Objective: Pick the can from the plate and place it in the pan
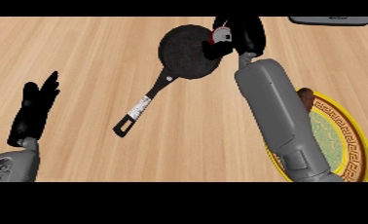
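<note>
A black frying pan (185,52) lies on the wooden counter, its long handle (144,104) pointing toward the lower left. My right hand (244,35) is at the pan's right rim, fingers curled round a red and silver can (220,35) that is mostly hidden by the hand. The can hangs over the pan's right edge. A yellow plate (343,129) with a green patterned centre sits at the lower right, partly covered by my right forearm (277,113). My left hand (36,108) rests open at the left edge, fingers up.
A dark brown rounded object (305,96) peeks out beside the forearm at the plate's upper rim. A grey flat object (330,20) sits at the top right corner. Bare wooden counter (86,57) spreads between the pan and my left hand.
</note>
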{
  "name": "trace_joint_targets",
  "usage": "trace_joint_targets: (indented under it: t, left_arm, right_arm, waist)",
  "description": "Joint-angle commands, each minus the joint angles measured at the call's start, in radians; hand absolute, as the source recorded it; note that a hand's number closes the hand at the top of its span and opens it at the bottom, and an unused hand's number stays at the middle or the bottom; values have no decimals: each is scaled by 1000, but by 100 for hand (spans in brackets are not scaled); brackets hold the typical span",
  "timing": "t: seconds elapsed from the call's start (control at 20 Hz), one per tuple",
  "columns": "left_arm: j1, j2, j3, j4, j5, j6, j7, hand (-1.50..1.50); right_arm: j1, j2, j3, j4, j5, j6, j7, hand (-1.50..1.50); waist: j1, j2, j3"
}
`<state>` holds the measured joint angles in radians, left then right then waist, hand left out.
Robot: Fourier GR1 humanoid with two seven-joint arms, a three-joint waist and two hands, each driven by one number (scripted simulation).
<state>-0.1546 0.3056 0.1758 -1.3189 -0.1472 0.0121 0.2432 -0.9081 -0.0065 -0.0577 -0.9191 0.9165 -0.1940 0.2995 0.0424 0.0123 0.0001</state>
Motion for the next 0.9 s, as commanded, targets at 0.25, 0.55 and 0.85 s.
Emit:
trace_joint_targets:
  t: [0.25, 0.55, 0.85]
  left_arm:
    - [-20, -3, -15, -35, -4, -10, 6, 0]
    - [-52, -21, -39, -29, -10, -17, 9, 0]
    - [-114, -20, -43, -8, -17, -15, 30, 0]
  right_arm:
    - [-194, 6, -102, 461, -78, -180, -145, 150]
    - [-209, 6, -121, 585, -197, -247, -224, 150]
    - [-216, 6, -179, 665, -303, -213, -318, -150]
  waist:
    - [38, 16, 1]
    - [85, 29, 2]
    - [99, 40, 3]
